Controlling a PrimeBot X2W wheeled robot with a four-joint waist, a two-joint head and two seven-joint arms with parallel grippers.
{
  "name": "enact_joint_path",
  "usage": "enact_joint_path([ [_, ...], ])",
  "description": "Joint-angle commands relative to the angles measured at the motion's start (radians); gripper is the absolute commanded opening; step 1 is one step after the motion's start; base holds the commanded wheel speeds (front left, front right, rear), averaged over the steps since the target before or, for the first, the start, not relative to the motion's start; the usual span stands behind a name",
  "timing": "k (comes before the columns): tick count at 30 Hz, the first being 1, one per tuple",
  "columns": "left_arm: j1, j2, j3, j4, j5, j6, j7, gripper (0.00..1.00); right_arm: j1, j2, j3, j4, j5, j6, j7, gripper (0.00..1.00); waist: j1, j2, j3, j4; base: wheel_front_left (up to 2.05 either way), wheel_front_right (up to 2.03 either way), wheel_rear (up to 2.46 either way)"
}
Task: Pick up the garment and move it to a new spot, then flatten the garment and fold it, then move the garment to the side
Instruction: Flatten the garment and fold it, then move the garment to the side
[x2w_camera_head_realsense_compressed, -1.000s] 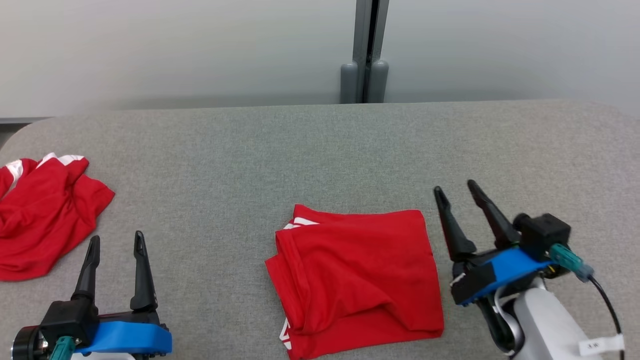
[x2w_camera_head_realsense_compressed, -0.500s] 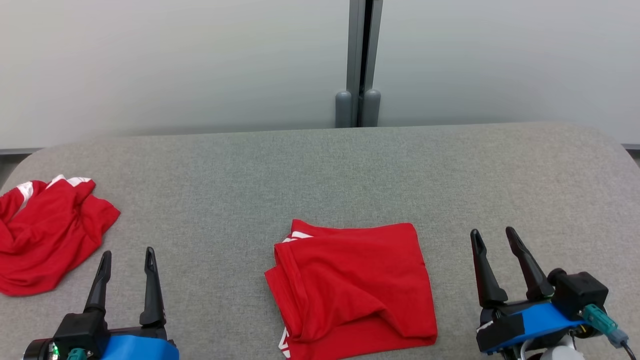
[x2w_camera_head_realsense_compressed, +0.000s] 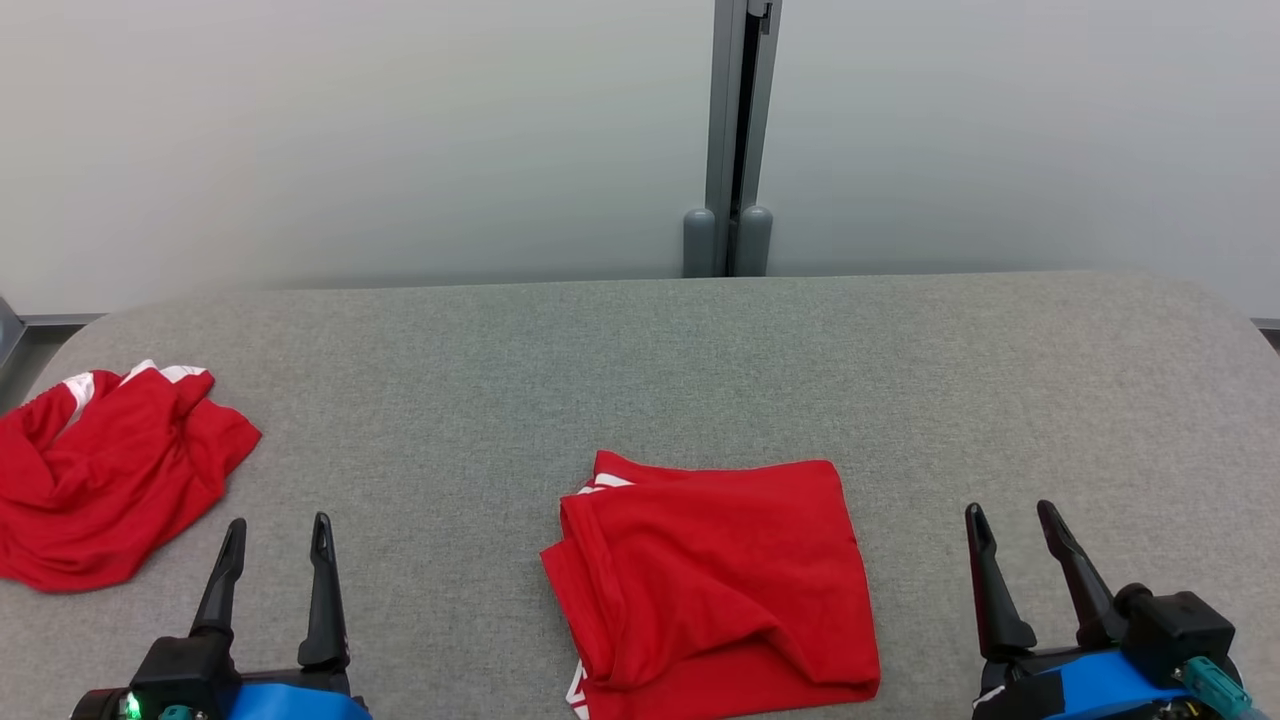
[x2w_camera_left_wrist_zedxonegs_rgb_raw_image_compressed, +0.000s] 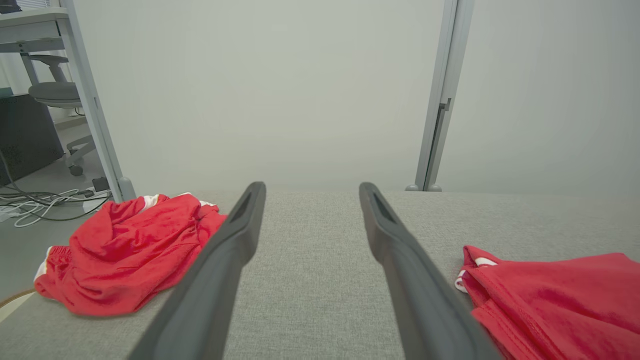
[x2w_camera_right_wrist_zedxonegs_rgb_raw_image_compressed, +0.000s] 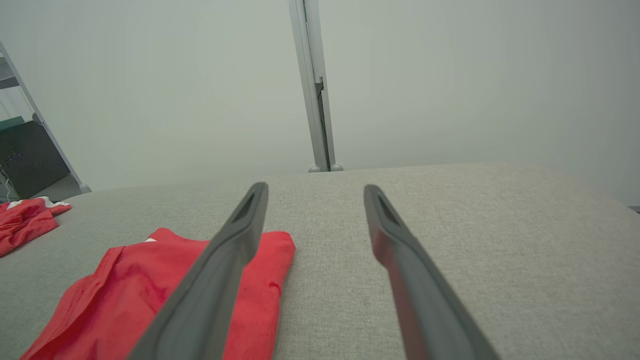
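Judging the step: the red garment (x2w_camera_head_realsense_compressed: 715, 575) lies folded into a rough rectangle, so flattening and folding look done. Moving it to the side looks to be what is left.
Garment place: near the front edge of the grey counter (x2w_camera_head_realsense_compressed: 700, 350), between the two arms, touching neither.
Left gripper (x2w_camera_head_realsense_compressed: 279, 523): fingers apart, empty, left of the fold.
Right gripper (x2w_camera_head_realsense_compressed: 1010, 509): fingers apart, empty, just right of the fold.
Next move: probably a pinch through all layers at one edge, so the fold holds together as it goes aside.
Other cloth: a crumpled red heap (x2w_camera_head_realsense_compressed: 110, 475) with white trim lies at the counter's left end, well apart.
Writing: none readable, and no brand or label that I can make out.
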Motion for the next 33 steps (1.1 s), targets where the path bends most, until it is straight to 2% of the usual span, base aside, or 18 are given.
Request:
enact_joint_path([
  [1, 0.007, 0.004, -0.001, 0.003, -0.001, -0.001, -0.004, 1.0, 0.014, 0.001, 0.003, 0.003, 0.0, 0.0, -0.005, 1.0, 0.0001, 0.0001, -0.001, 0.0, 0.0, 0.0, 0.0],
  [33, -0.002, 0.014, 0.004, 0.022, 0.0, -0.001, -0.004, 1.0, 0.003, 0.001, 0.014, 0.035, -0.01, 0.0, -0.005, 1.0, 0.0001, 0.0001, 0.001, -0.003, 0.0, 0.0, 0.0],
])
